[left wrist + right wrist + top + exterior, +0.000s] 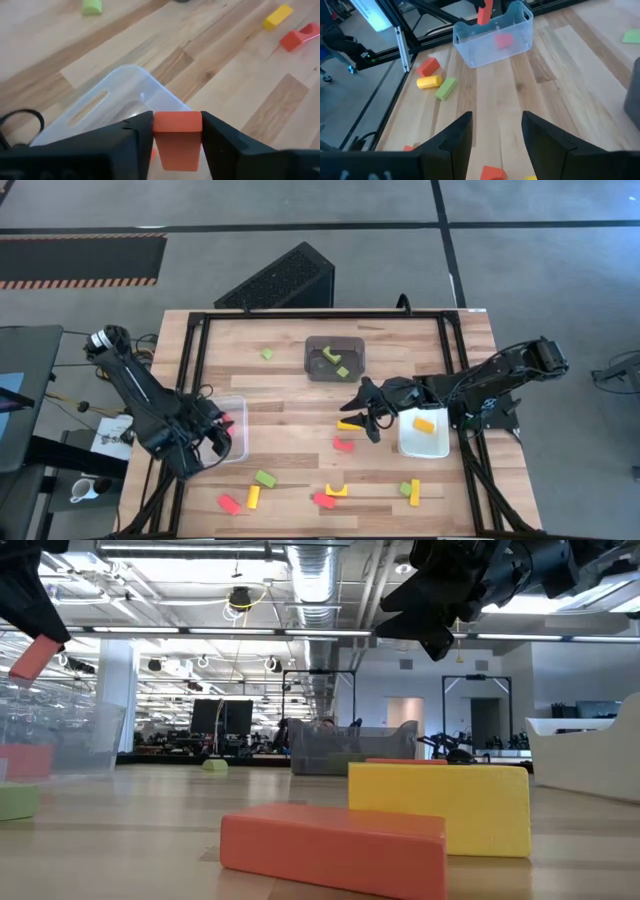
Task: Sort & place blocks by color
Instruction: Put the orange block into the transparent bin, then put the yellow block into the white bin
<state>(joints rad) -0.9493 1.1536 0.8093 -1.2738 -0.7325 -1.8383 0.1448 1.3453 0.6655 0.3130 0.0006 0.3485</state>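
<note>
My left gripper (224,424) hovers over the clear bin (232,442) at the table's left and is shut on a red block (177,135). A second red block (504,40) lies inside that bin. My right gripper (366,416) is open above the table's middle, over a yellow block (350,423) and a red block (343,444), touching nothing. More red, yellow and green blocks lie along the near edge, such as a green bar (265,478) and a yellow arch (337,490). One green block (267,353) lies near the far side. My left gripper pinches the red block between its two fingers (137,132), which sit on two opposite sides of it at its upper end (177,120). The fingers come from above, pointing down. The block is lifted clear and sticks out tilted below the fingers (34,658), above the clear bin.
A dark grey bin (335,358) at the far middle holds green blocks. A white bin (425,442) at the right holds a yellow block (425,424). A black frame runs round the table edges. Bare wood shows between the clear bin and the table's middle.
</note>
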